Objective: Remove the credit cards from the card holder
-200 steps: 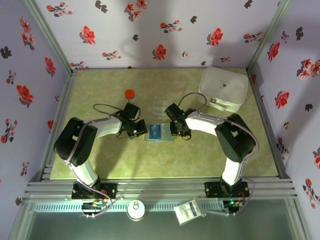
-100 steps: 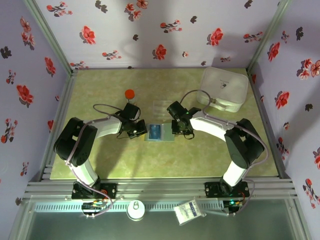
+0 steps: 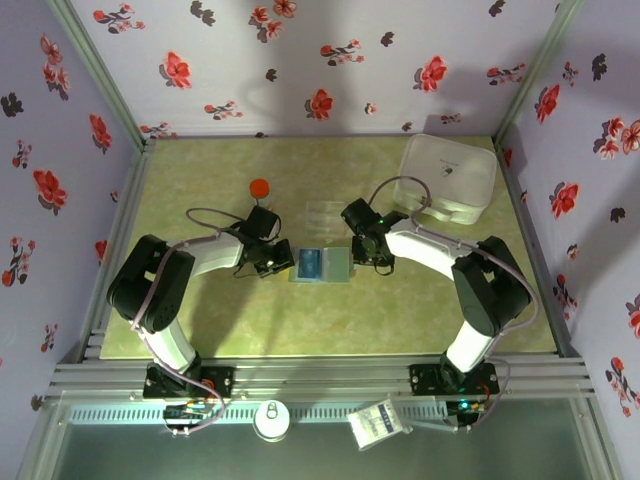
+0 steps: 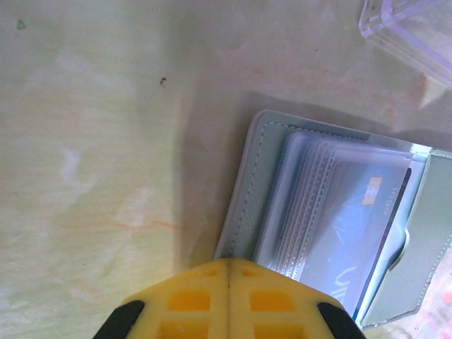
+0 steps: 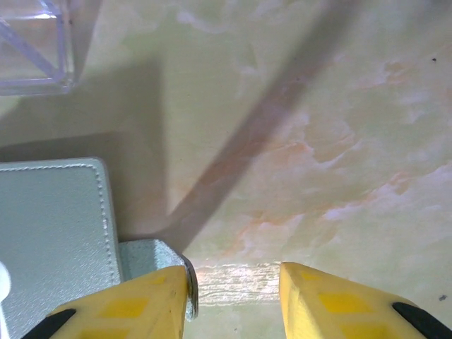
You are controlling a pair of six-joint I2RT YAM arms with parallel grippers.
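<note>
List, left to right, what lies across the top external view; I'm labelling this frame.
left hand → card holder → right hand → white lidded container

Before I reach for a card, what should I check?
1. card holder lies open: ok.
2. light blue card seen inside it: ok.
3. left gripper shut at the holder's edge: ok; pinning it down: cannot tell.
4. right gripper open: ok.
5. right gripper aimed at the card: not ok, it is over the table beside the holder.
</note>
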